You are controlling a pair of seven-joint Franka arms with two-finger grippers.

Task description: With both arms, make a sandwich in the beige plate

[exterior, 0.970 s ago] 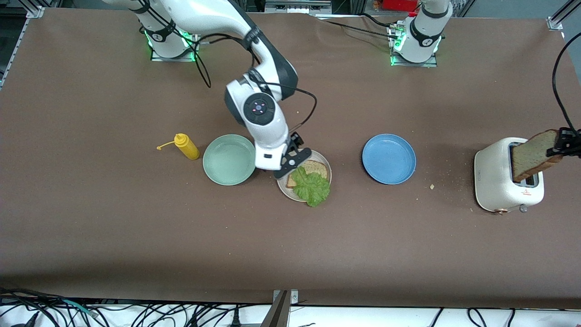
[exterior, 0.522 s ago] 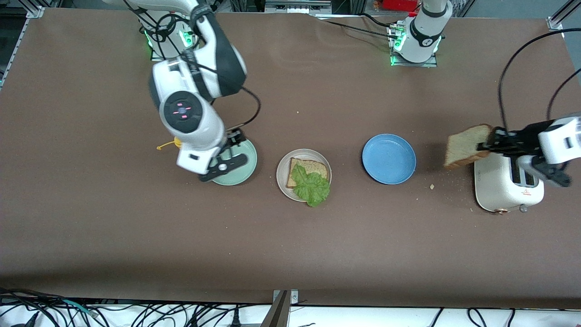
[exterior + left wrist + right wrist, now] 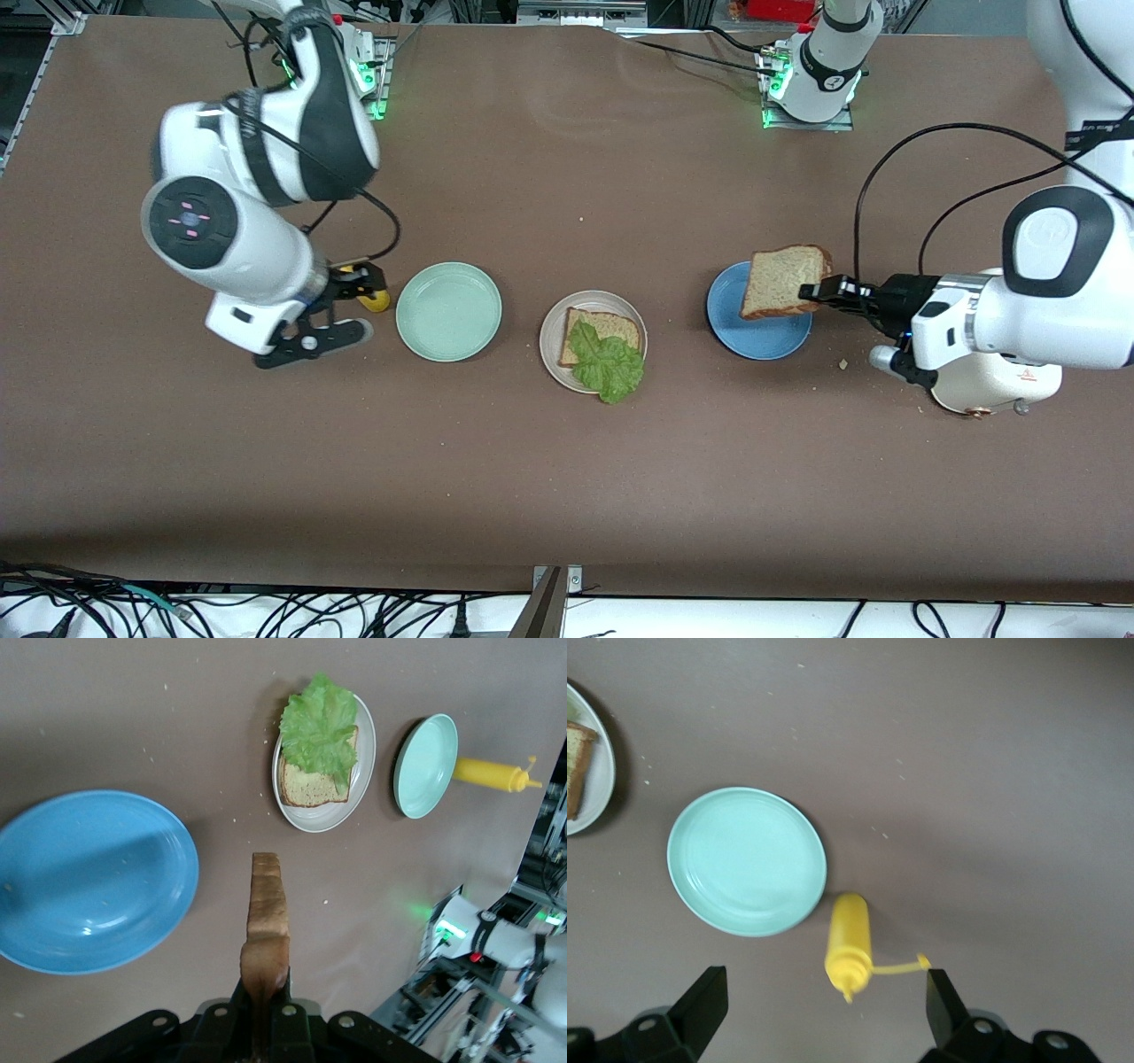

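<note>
1. Two slices to reckon with — one lying flat on the beige plate (image 3: 551, 354) under a lettuce leaf (image 3: 608, 361), the other pinched by one crust edge in the left gripper (image 3: 808, 291), jaws clamped on it, hanging over the blue plate (image 3: 758, 337) toward the left arm's end of the table.
2. Held by so little crust, with the rest of the top slice (image 3: 780, 281) cantilevered out; likely to sag, tear or swing loose on a quick sideways carry, dropping onto the blue plate or bare table (image 3: 567, 478).
3. Seen edge-on from the left wrist view, standing on its side above the table rather than flat; unless turned level before release, apt to land on a corner and tip off the stack.
4. Lettuce bunched toward the camera-side rim and overhanging it — a springy, uneven bed. Could push the top slice askew, or get dragged off the plate if the fingers (image 3: 252, 1014) brush it while coming down.
5. Right gripper (image 3: 306, 341) withdrawing with jaws wide apart and empty, over bare table just beside the yellow mustard bottle (image 3: 372, 297) and near the mint-green plate (image 3: 448, 311). Still moving. Any careless descent there risks knocking the bottle rolling.
6. Toaster (image 3: 992, 390) close under the left arm — cable or elbow could nudge it on the swing across.
</note>
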